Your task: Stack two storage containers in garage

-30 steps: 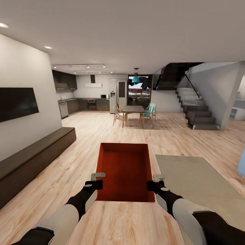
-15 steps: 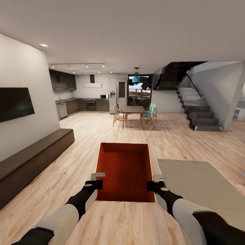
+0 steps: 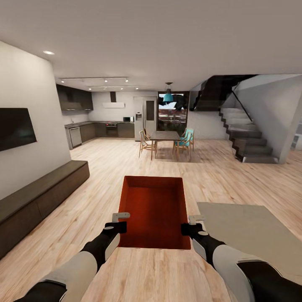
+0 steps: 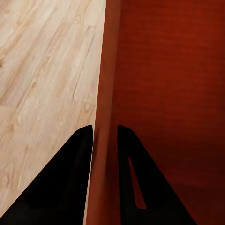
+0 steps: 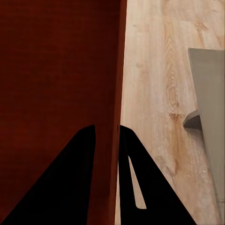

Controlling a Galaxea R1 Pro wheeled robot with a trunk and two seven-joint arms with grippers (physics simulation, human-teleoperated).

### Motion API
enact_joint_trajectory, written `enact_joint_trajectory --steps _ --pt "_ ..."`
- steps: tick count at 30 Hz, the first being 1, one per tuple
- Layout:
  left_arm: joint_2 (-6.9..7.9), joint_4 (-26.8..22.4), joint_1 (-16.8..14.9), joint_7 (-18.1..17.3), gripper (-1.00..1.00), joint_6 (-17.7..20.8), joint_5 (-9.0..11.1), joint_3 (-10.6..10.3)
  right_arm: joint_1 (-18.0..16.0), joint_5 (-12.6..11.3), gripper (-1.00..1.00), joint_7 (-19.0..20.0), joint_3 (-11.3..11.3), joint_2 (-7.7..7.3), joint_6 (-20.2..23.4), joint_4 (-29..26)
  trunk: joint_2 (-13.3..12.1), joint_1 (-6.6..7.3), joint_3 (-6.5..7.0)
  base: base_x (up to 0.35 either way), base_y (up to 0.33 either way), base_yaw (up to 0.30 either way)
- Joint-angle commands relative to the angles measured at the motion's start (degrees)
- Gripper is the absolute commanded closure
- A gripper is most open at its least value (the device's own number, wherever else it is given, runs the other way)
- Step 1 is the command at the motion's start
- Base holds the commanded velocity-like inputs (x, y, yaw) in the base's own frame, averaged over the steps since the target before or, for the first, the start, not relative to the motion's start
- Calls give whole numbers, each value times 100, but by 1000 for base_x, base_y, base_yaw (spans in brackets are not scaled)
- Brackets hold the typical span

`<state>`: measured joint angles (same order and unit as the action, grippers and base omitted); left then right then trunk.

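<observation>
One storage container [image 3: 153, 212] held level above the living room plank floor [image 3: 105, 180]. Left pincer [image 4: 104, 140] and right pincer [image 5: 107, 140] each clamp a side wall. Rigid, likely light; thin rims could slip, so grip both sides evenly.

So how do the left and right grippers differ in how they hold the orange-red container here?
The left gripper clamps the storage container's left wall, while the right gripper clamps its right wall. Below the left gripper lies only wood plank floor; beside the right gripper's side a grey rug lies on the planks. Both pinch a wall between two fingers, one inside and one outside, at the container's near end.
</observation>
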<state>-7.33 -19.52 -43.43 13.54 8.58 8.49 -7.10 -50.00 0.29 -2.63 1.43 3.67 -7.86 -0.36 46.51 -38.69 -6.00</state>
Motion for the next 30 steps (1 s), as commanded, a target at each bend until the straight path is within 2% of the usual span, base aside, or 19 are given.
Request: enact_joint_trajectory --steps 1,30 --pt "310 -44 -8 79 100 -384 -69 517 -1 -14 100 -11 -11 2 -16 18 7 -5 -10 321 0 0" --pt "312 -44 -7 79 100 -385 -71 517 -1 -3 100 -2 -11 3 -13 18 7 -5 -10 321 0 0"
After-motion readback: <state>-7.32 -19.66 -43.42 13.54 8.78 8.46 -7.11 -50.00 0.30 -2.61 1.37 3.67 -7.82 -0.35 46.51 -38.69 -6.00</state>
